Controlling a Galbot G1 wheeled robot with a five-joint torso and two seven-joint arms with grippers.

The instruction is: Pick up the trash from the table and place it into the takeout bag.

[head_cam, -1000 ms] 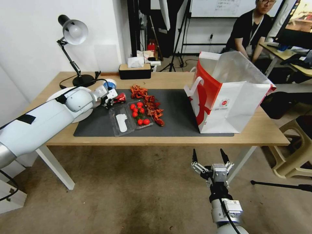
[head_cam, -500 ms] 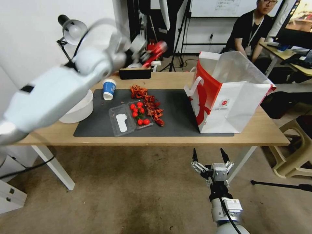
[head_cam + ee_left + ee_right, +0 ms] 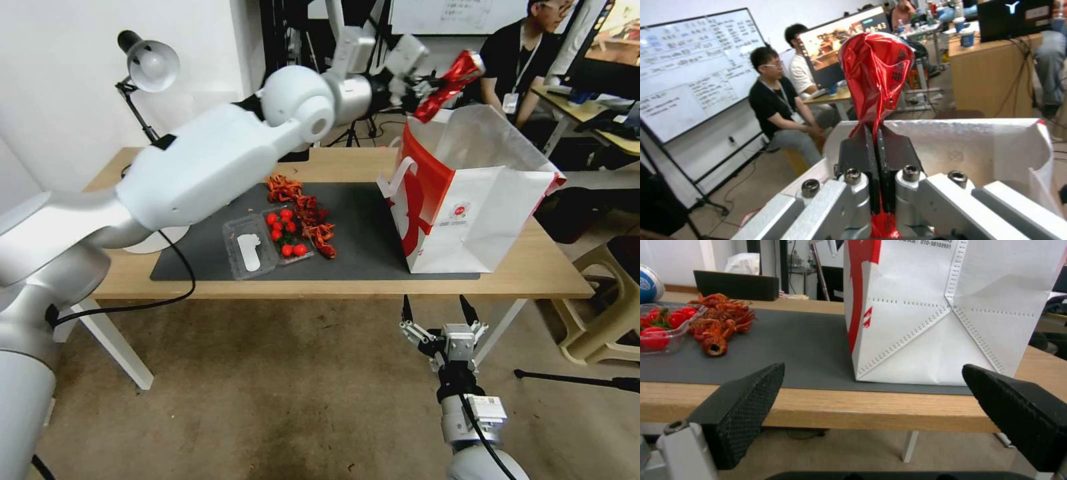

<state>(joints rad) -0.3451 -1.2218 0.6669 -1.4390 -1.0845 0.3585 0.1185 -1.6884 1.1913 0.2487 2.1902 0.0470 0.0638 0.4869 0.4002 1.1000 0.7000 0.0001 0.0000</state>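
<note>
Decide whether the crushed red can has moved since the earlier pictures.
Yes. Clamped in the left gripper, the crushed red can has gone from the mat's left end up to above the takeout bag's open mouth.

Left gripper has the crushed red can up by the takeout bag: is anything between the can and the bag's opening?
Nothing visible. The left gripper holds the crushed red can above the far left rim of the takeout bag, whose mouth stands open. The right gripper is open in front of the table edge.

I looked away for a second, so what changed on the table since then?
The left hand lifted the crushed red can off the mat and swung it across, above the takeout bag, clamped throughout. The right hand stayed open in front of the table; the tomatoes stayed put.
</note>
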